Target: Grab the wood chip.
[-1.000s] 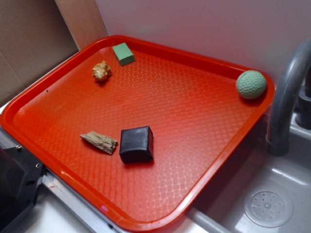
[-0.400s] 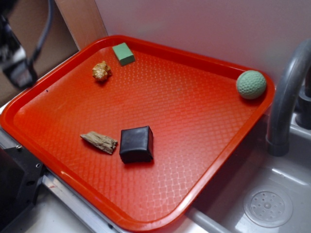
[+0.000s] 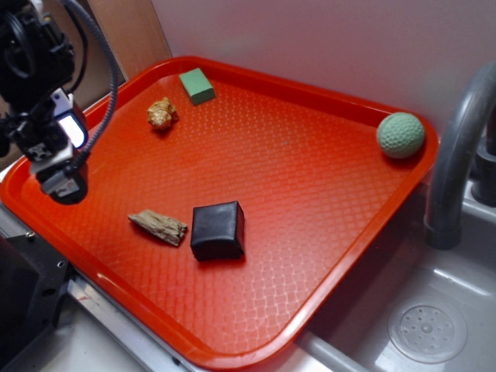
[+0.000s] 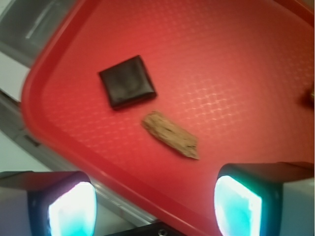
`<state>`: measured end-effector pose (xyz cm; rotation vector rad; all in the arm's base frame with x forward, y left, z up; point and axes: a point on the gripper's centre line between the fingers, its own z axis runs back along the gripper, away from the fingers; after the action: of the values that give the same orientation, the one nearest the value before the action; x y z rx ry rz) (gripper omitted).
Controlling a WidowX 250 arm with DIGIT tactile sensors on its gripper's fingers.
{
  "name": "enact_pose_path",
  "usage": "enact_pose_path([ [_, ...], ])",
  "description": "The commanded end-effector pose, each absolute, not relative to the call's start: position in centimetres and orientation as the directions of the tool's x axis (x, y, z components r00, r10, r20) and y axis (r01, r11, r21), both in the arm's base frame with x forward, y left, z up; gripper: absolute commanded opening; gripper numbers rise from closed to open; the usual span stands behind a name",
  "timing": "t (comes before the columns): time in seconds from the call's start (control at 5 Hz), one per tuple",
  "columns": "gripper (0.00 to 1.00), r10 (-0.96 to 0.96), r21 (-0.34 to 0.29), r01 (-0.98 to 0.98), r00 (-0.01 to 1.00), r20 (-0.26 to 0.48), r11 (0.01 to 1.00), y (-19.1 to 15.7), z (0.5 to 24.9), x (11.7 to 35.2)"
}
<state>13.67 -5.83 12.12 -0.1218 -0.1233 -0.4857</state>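
- Gripper (image 3: 63, 184) hangs over the left edge of the red tray (image 3: 325, 93), at the end of the black arm (image 3: 35, 70) that enters from the upper left corner. In the wrist view its two lit pads (image 4: 74, 211) stand far apart with a wide free gap between them, so it is open and holds nothing.
- The wood chip (image 3: 158, 227) lies flat on the tray floor, near the front left rim and just beside the black cube (image 3: 218, 230), with a thin gap between the two.
- From the gripper, the chip is to the right and a little toward the front of the tray, and clearly lower. In the wrist view it sits above the gap between the pads, slightly to the right of the middle.
- Its long axis runs almost along the front left rim. In the wrist view the chip (image 4: 170, 134) is diagonal to the line between the pads, so I think the wrist must turn somewhat before closing across the narrow width.
- The cube is on the far end of the chip, so a pad could hit it.
- One second ago no arm was in the exterior picture. At 0.4 s ago only a blurred part showed at the top left. Now the whole gripper is over the tray. No object has moved.
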Motion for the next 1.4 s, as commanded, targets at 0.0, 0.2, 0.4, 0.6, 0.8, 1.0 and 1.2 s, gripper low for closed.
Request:
enact_pose_path([
  [0.0, 1.0, -0.447, -0.081, 0.463, 0.879, 0.165, 0.882, -6.1, 12.6, 13.7],
  [0.2, 1.0, -0.447, -0.081, 0.463, 0.879, 0.165, 0.882, -6.1, 12.6, 13.7],
  [0.4, 1.0, -0.447, -0.081, 0.463, 0.879, 0.165, 0.882, -6.1, 12.6, 13.7],
  [0.6, 1.0, -0.632, -0.047, 0.653, 0.746, 0.213, 0.756, -7.5, 9.6, 15.5],
  [0.8, 1.0, -0.718, -0.006, 0.744, 0.648, 0.254, 0.668, -7.5, 7.5, 15.4],
  [1.0, 1.0, -0.732, -0.026, 0.747, 0.658, 0.178, 0.665, -6.8, 4.0, 15.9],
  [1.2, 1.0, -0.727, -0.024, 0.736, 0.672, 0.141, 0.676, -6.1, 2.2, 15.9],
])
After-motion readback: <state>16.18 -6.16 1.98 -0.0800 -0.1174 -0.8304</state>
